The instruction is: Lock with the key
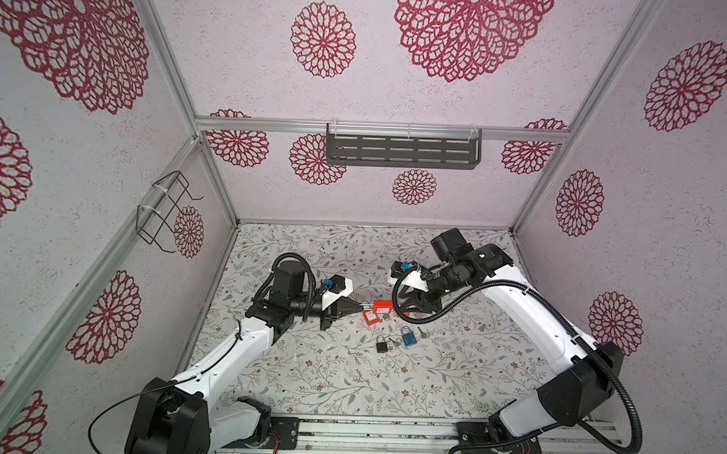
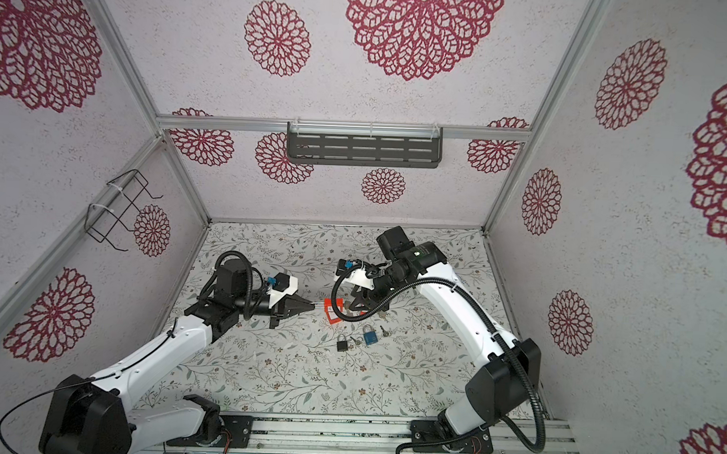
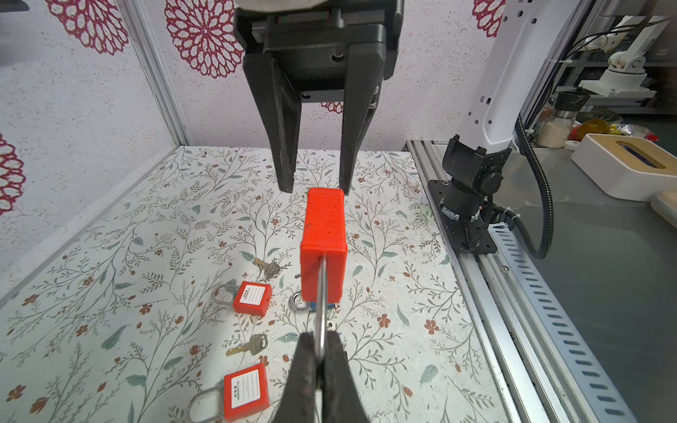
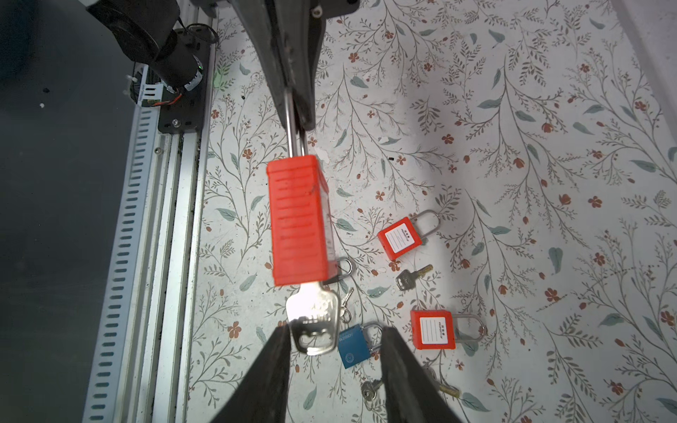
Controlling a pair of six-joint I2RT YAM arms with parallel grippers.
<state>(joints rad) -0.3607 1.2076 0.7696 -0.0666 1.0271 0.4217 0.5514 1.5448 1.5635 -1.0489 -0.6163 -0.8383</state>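
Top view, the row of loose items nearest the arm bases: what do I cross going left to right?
Black padlock → key → blue padlock → second key.

3 red padlocks (image 4: 299, 219), 1 blue padlock (image 4: 352, 347), 1 black padlock (image 1: 382, 346), 5 keys (image 4: 413, 277).

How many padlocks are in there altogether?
5: held red padlock in the left gripper; two red padlocks on the table; blue padlock and black padlock near them. Some may be hidden.
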